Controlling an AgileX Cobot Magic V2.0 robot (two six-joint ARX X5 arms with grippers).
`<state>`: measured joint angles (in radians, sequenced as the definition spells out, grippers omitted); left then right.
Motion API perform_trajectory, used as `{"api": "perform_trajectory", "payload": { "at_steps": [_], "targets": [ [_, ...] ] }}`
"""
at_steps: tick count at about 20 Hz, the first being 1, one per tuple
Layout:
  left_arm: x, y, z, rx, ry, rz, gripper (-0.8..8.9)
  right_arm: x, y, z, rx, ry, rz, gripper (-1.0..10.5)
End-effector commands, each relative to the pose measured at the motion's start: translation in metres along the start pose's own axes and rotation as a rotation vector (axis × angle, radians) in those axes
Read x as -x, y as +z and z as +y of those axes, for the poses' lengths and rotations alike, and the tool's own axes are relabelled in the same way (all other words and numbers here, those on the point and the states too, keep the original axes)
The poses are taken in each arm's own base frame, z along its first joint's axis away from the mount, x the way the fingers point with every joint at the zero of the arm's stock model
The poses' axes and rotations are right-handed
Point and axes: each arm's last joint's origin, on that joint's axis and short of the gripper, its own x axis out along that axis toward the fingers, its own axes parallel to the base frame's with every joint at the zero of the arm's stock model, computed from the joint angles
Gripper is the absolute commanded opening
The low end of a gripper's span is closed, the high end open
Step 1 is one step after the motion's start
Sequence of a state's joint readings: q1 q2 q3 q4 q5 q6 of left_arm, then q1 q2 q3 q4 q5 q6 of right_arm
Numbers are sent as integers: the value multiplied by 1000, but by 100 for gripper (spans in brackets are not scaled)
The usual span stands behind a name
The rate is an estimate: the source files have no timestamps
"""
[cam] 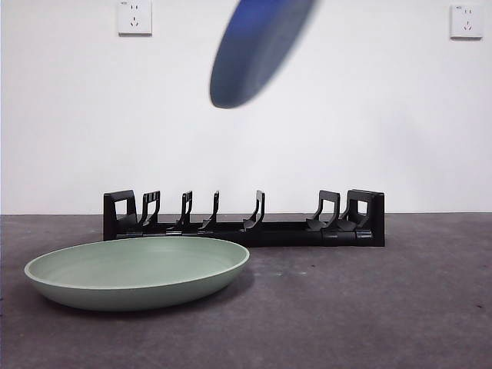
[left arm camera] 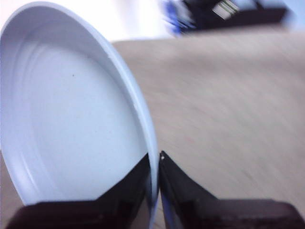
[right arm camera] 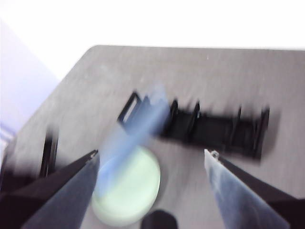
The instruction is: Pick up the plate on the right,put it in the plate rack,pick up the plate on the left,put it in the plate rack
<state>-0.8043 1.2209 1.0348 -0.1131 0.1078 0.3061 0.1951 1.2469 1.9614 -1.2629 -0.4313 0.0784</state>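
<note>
Grey surface [cam: 400,307] carries the black plate rack [cam: 244,221] mid-frame and the green plate [cam: 138,270] lower left. Blue plate [cam: 257,50] hangs tilted at top centre — left hand [left arm camera: 155,164] pinches its rim. Right hand [right arm camera: 151,157] spread wide.

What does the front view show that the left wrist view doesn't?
Only the front view shows the green plate lying flat on the table before the plate rack, plus two wall sockets. Only the left wrist view shows the left pincer clamped on the blue plate's rim. Both show the blue plate, in the front view tilted high above the rack.
</note>
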Motion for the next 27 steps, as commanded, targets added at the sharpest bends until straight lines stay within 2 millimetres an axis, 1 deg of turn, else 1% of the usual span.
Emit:
{"api": "perform_trajectory", "payload": {
  "at_steps": [1, 3, 6, 8, 11, 14, 18, 23, 27],
  "targets": [
    [5, 1, 28, 228, 107, -76, -8, -1, -8, -1, -1, -23, 71, 378],
    [9, -1, 45, 294, 127, -119, -8, 0, -12, -2, -10, -40, 103, 378],
    [14, -5, 68, 388, 94, -187, -8, -2, -13, -3, -16, -43, 112, 378],
    [15, -11, 81, 437, 120, -196, -8, -4, -13, -3, -19, -32, 117, 378],
    [11, -23, 95, 472, 141, -165, -8, -6, -14, -4, -25, -7, 130, 378],
    [1, -46, 114, 510, 122, -113, -8, -11, -16, -6, -35, -8, 150, 378],
    [-15, -69, 125, 518, 132, -48, -8, -22, -23, -12, -54, -10, 198, 378],
    [-30, -84, 130, 505, 135, -20, -8, -42, -36, -22, -93, -15, 287, 378],
    [-41, -99, 134, 509, 139, 20, -8, -52, -45, -27, -96, -15, 336, 378]
  ]
}}
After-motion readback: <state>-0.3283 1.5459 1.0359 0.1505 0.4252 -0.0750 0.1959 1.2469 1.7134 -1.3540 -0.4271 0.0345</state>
